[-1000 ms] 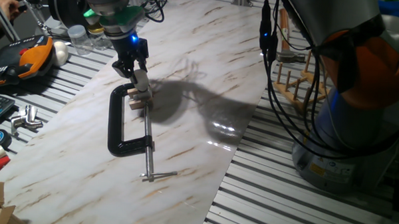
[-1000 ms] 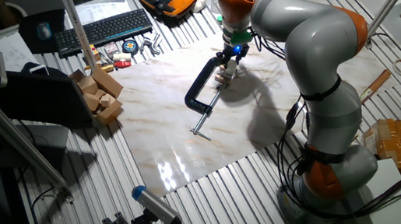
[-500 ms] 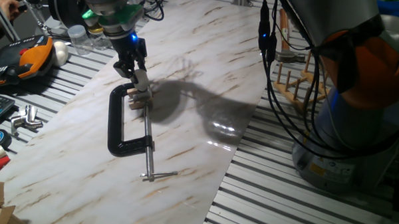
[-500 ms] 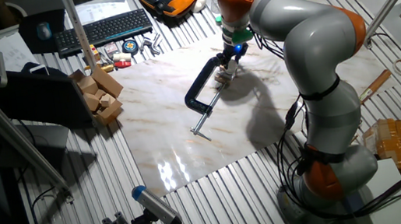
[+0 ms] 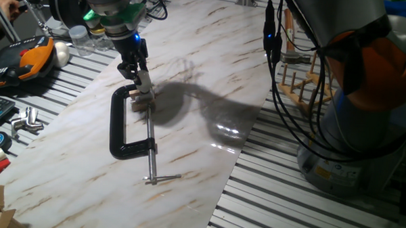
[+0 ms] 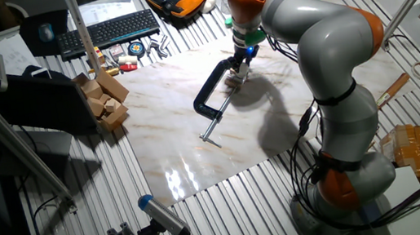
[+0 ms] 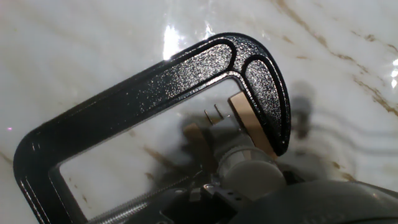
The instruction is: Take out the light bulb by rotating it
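Note:
The small white light bulb (image 5: 143,79) stands upright in a small wooden block (image 5: 142,98) held in the jaws of a black C-clamp (image 5: 118,129) that lies flat on the marble board. My gripper (image 5: 139,74) reaches down from above, and its black fingers are closed around the bulb. In the hand view the bulb (image 7: 254,172) sits close under the camera, with the block (image 7: 250,122) and the clamp frame (image 7: 155,87) beyond it. In the other fixed view the gripper (image 6: 241,62) is at the clamp's (image 6: 211,94) far end; the bulb is too small to make out there.
An orange-and-black tool (image 5: 32,58), a white ball (image 5: 62,52) and clear jars (image 5: 82,38) lie at the back left. A wooden peg rack (image 5: 298,83) stands right of the board. Loose wooden blocks (image 6: 104,99) and a keyboard (image 6: 107,30) lie left.
The hand has turned slightly about its upright axis while closed on the bulb. The clamp and block have not moved.

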### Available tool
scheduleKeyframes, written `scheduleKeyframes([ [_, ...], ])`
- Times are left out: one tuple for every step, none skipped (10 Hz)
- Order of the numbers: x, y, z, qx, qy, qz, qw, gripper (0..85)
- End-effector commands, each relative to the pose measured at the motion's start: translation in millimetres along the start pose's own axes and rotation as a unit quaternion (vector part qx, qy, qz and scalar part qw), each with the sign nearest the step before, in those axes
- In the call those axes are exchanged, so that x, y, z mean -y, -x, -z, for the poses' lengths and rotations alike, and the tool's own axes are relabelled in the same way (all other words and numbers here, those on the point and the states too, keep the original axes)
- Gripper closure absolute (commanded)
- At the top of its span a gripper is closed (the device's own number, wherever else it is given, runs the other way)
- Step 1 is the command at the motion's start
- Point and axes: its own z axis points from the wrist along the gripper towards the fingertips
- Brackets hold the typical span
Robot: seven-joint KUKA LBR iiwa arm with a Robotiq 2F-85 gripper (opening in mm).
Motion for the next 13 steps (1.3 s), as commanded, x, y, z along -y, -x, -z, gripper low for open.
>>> scheduleKeyframes([
  [0.0, 0.1, 0.2, 0.002, -0.002, 0.010, 0.9999, 85.0],
  [0.2, 0.1, 0.3, 0.006, -0.003, 0.025, 0.9997, 85.0],
  [0.0, 0.3, 0.4, 0.007, -0.003, 0.035, 0.9994, 85.0],
  [-0.1, 0.3, 0.6, 0.007, -0.001, 0.045, 0.9990, 85.0],
  [-0.1, 0.4, 0.7, 0.007, -0.001, 0.051, 0.9987, 85.0],
  [0.0, 0.3, 0.7, 0.008, -0.001, 0.057, 0.9983, 85.0],
  [-0.1, 0.5, 0.6, 0.011, -0.004, 0.068, 0.9976, 85.0],
  [-0.3, 0.6, 0.7, 0.012, -0.005, 0.078, 0.9969, 85.0],
  [-0.4, 0.8, 0.7, 0.014, -0.008, 0.089, 0.9959, 85.0],
  [-0.4, 0.8, 0.8, 0.016, -0.008, 0.096, 0.9952, 85.0],
  [-0.5, 1.0, 0.8, 0.017, -0.009, 0.103, 0.9944, 85.0],
  [-0.6, 1.1, 0.8, 0.017, -0.012, 0.114, 0.9933, 85.0],
  [-0.5, 1.2, 0.5, 0.017, -0.012, 0.123, 0.9922, 85.0],
])
